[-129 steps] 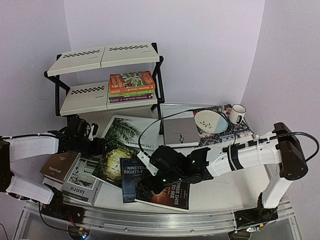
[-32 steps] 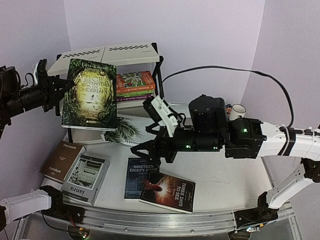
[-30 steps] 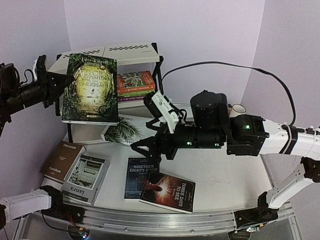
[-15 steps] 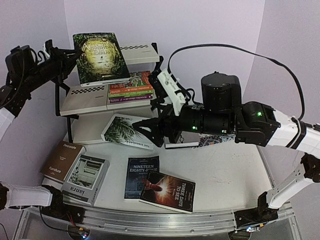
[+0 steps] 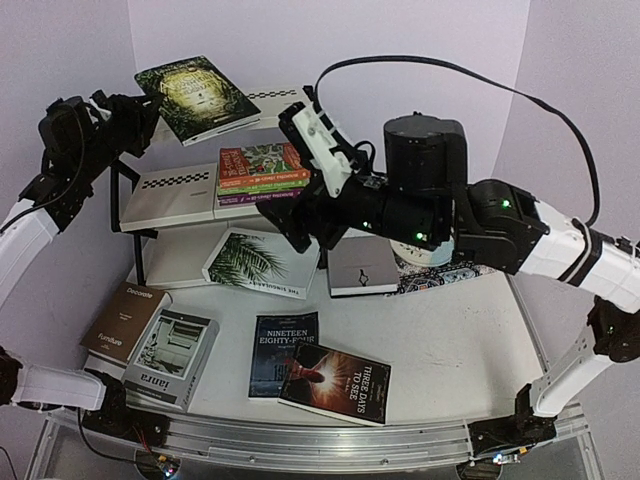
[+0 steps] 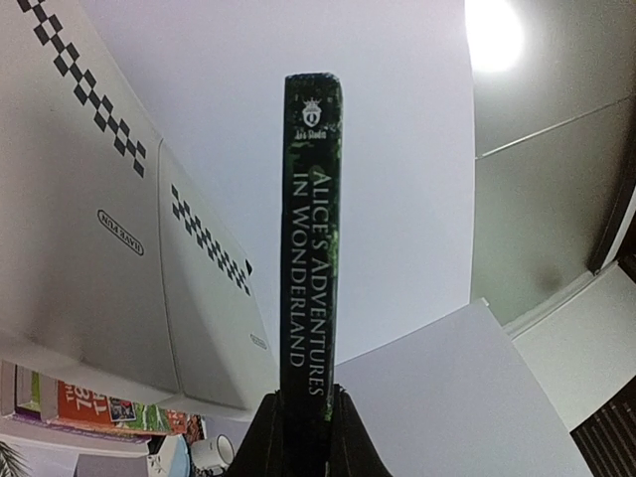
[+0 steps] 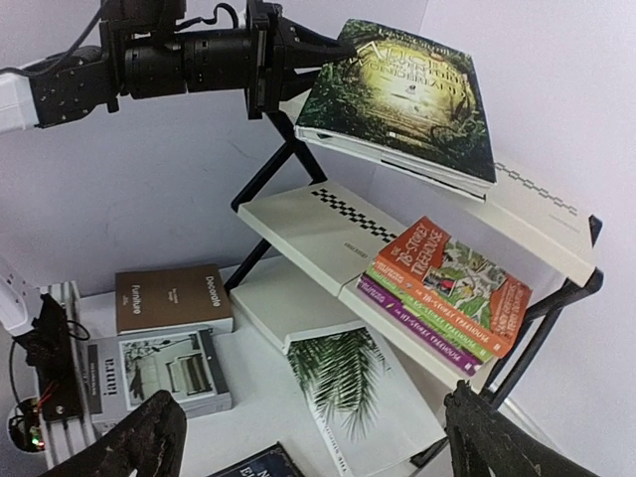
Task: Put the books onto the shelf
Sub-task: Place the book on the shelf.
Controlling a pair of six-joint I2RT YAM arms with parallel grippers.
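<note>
The green Alice book (image 5: 197, 97) is up at the shelf's (image 5: 170, 185) top tier (image 5: 262, 105), tilted, with its cover facing up and most of it over the tier's left panel. Whether its underside touches the panel cannot be told. The left gripper (image 5: 135, 108) clamps the book by its spine edge, at the shelf's left end. In the left wrist view the spine (image 6: 311, 248) stands straight up from between the two fingers (image 6: 266, 442), which press on both covers.

On the middle tier, a stack of orange, green and purple paperbacks (image 5: 262, 170) fills the right panel, while the left panel shows bare cream.

The right gripper (image 5: 300, 222) hangs in front of that stack, above the table, with its fingers (image 7: 139, 442) spread wide and nothing between them.

Below, the palm-leaf book (image 5: 258, 263) lies at the shelf's foot with a grey book (image 5: 360, 265) just beside it. Nearer the arms lie two dark novels (image 5: 320, 372), overlapping, and at the left a brown book (image 5: 125, 320) beside a grey photo-cover book (image 5: 170, 355).
</note>
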